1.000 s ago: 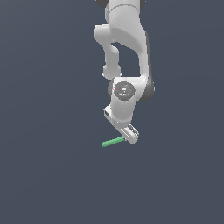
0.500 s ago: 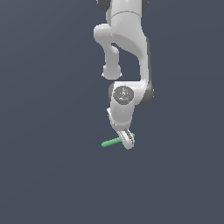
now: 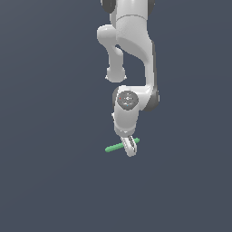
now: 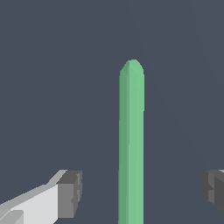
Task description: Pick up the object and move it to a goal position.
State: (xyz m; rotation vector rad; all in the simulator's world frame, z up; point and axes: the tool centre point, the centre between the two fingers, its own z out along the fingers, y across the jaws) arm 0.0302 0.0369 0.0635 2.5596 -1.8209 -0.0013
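The object is a thin green rod (image 3: 113, 147) lying on the dark floor below the white arm. My gripper (image 3: 130, 151) is above the rod and crosses it; most of the rod sticks out toward the exterior view's left, and a short end shows on the right. In the wrist view the rod (image 4: 131, 144) runs between my two fingers. One grey pad (image 4: 71, 192) and the other pad (image 4: 213, 190) stand clear of it, each with a gap. The gripper (image 4: 141, 192) is open above the rod without touching it.
The floor (image 3: 50, 181) is plain dark grey-blue all around. The arm's white links (image 3: 131, 50) rise above the gripper. No goal marker shows.
My gripper has come down and turned over the past second, from just above the rod's right end to hovering across it. The rod itself has stayed put.
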